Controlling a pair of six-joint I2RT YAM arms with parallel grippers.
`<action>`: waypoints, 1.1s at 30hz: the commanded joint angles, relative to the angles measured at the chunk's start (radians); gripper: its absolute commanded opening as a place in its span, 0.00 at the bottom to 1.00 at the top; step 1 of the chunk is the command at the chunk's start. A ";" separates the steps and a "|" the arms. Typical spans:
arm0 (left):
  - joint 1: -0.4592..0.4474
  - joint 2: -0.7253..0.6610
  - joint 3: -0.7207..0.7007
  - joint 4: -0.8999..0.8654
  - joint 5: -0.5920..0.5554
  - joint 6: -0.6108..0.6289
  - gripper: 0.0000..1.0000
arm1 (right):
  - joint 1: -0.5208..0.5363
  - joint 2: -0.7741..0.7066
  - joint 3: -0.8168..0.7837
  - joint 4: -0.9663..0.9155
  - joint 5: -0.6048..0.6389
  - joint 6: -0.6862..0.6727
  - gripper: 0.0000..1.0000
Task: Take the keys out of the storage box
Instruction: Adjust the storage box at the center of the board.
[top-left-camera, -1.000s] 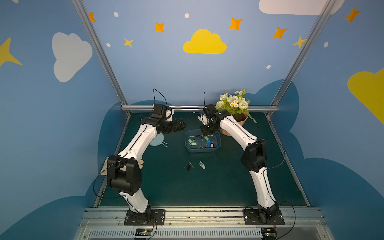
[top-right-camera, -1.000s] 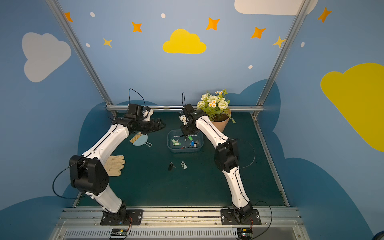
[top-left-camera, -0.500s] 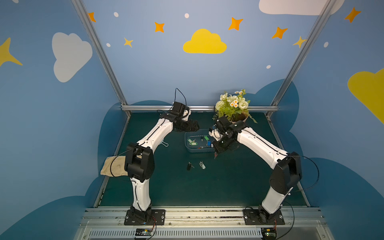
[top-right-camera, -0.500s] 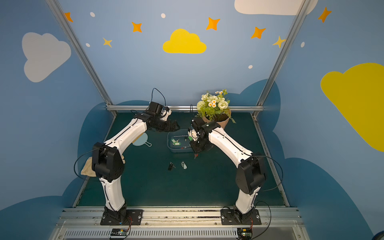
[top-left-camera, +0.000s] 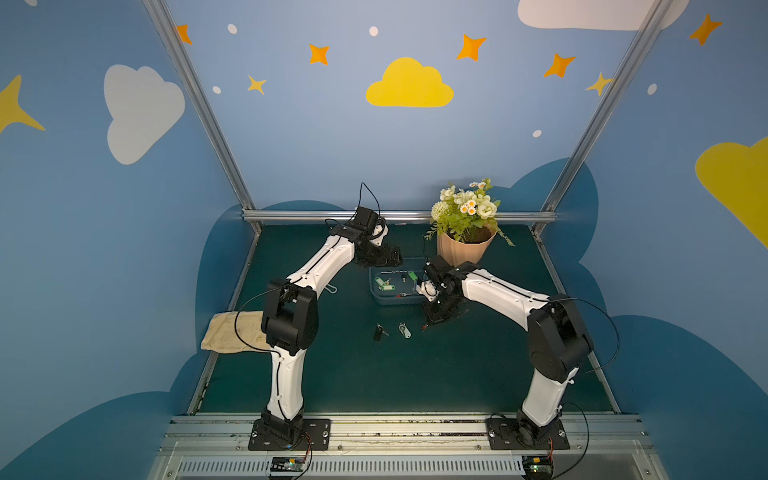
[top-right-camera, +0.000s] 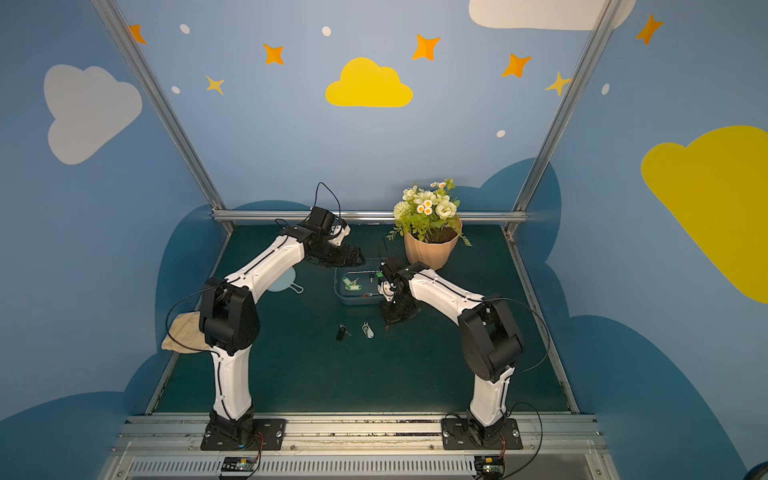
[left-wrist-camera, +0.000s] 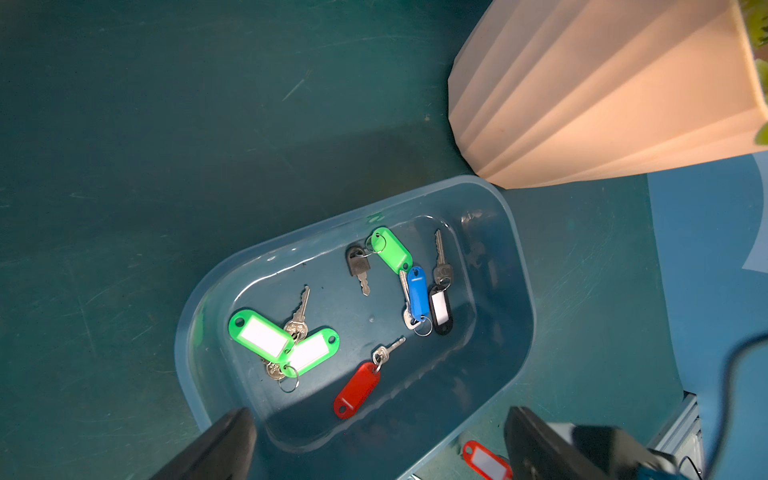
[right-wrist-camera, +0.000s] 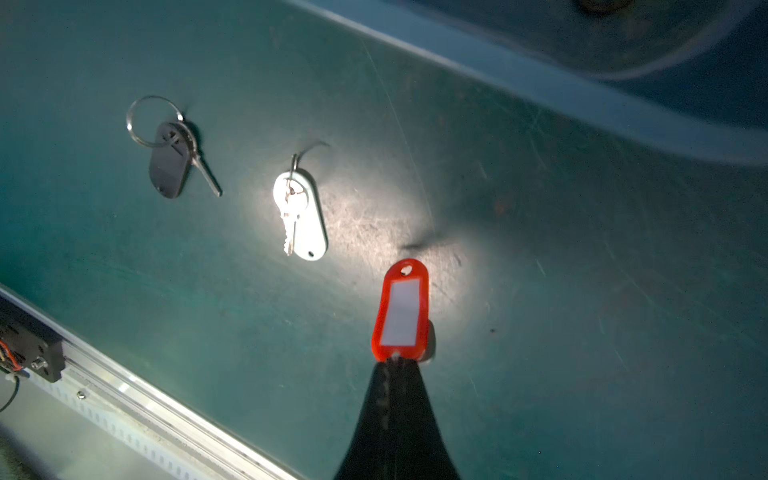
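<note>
**Status.** We judge the task roughly one third complete.

- The left gripper (top-left-camera: 387, 258) hangs over the far left corner of the storage box (left-wrist-camera: 521, 291), jaws spread wide and empty.
- Six tagged keys (left-wrist-camera: 300, 309) lie on the box floor:
  - two overlapping green tags (left-wrist-camera: 266, 336)
  - a red tag (left-wrist-camera: 357, 390)
  - a third green tag (left-wrist-camera: 390, 249) with a black-headed key on its ring
  - a blue tag (left-wrist-camera: 417, 297) touching a black tag (left-wrist-camera: 440, 309)
- In front of the box, on the mat (top-left-camera: 415, 374), two keys are already out. These are the black-tagged key (right-wrist-camera: 168, 162) and, near it, the white-tagged key (right-wrist-camera: 301, 216).
- To their right, the right gripper (right-wrist-camera: 397, 365) has its fingers pressed together on one end of the red-tagged key (right-wrist-camera: 401, 309).
  - The metal key itself is hidden.
  - The tag is low over the mat, outside the box near its front right corner. We cannot tell whether it touches.
  - We judge it ready for release.
- The flowerpot (top-left-camera: 465, 249) stands just behind the box.

**Changes.**

- A second ago the left gripper was well to the left of the box. It has since swung in over it.
- The right gripper was then above the box. It has carried its key out and down toward the mat.
- The two keys on the mat have not moved.
</note>
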 joint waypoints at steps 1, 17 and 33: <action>-0.005 0.019 0.025 -0.033 -0.006 0.022 1.00 | 0.001 0.041 0.004 0.041 -0.026 0.003 0.01; -0.006 0.056 0.067 -0.071 -0.032 0.049 0.99 | -0.002 0.067 -0.066 -0.001 0.103 0.005 0.13; -0.005 0.053 0.071 -0.087 -0.040 0.054 0.97 | 0.001 -0.003 -0.091 -0.020 0.150 -0.008 0.28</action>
